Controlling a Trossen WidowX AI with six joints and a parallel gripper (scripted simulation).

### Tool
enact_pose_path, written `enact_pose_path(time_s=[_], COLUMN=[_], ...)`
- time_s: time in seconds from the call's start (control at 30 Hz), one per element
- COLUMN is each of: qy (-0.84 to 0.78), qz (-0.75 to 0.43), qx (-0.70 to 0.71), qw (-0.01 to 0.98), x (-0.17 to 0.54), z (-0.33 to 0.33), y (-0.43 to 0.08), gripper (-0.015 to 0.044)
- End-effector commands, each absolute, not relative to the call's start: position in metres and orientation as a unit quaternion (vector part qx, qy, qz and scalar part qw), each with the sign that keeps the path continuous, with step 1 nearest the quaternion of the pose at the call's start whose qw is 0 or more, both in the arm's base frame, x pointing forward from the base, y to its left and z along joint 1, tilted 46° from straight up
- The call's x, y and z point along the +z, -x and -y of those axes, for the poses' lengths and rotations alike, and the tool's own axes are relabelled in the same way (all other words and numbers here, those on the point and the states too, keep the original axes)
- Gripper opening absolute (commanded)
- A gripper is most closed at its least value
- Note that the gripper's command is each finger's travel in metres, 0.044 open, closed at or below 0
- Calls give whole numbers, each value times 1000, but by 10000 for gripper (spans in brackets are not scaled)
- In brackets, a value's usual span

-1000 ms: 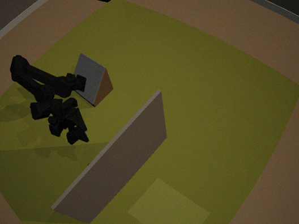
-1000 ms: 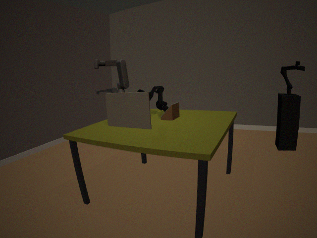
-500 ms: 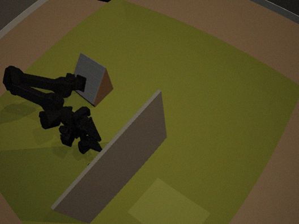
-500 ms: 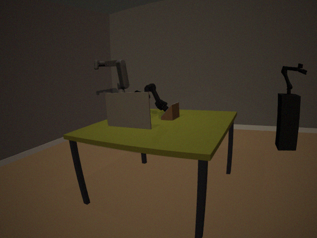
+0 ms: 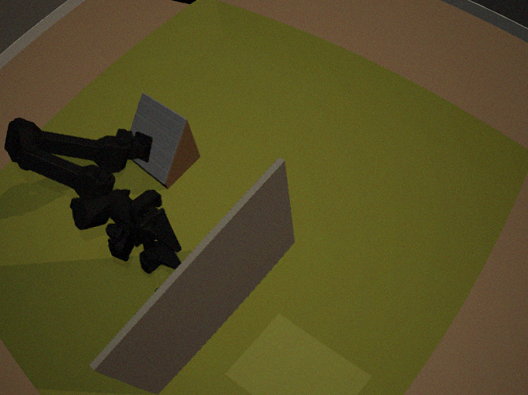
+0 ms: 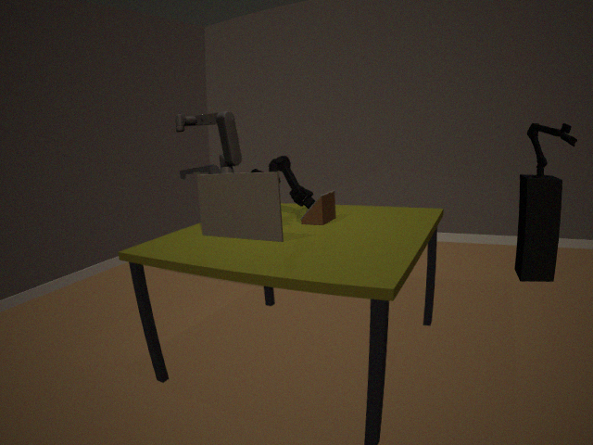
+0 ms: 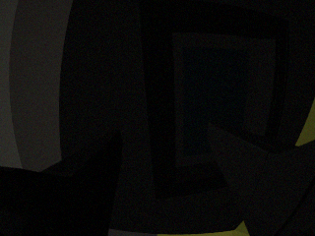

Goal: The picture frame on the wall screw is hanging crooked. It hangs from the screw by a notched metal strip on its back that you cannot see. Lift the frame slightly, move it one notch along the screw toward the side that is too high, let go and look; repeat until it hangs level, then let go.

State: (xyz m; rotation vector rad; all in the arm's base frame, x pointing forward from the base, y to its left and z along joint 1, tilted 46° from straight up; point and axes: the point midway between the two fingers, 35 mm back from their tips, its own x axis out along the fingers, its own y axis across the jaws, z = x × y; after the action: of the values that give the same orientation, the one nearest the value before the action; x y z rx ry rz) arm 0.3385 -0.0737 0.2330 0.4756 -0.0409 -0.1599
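Black fingers of the gripper (image 5: 180,257) (image 7: 164,133) stand partway apart with nothing between them, near the upright panel (image 5: 213,271) (image 6: 240,206). The picture frame (image 7: 164,113) (dark-bordered, blue in the middle) is on the panel's arm-facing side, ahead of the fingertips in the wrist view.

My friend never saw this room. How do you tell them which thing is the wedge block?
Find the yellow-green table. On it, beyond the upright grey panel in the exterior view, sits the wedge block. Unlike the thin, flat-faced panel, it has orange-brown sides and a sloping grey face that the black arm's base meets.
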Motion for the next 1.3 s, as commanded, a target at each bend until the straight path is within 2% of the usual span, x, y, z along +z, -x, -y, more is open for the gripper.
enact_pose_path(time_s=[0.0, 0.6, 1.27], qy=[-237, -237, -237], qz=[23, 24, 24], qx=[-80, -80, -80], qw=[968, 968, 968], x=[236, 235, 235], z=[75, 80, 80], y=[-345, -372, -373], gripper=[260, 260, 260])
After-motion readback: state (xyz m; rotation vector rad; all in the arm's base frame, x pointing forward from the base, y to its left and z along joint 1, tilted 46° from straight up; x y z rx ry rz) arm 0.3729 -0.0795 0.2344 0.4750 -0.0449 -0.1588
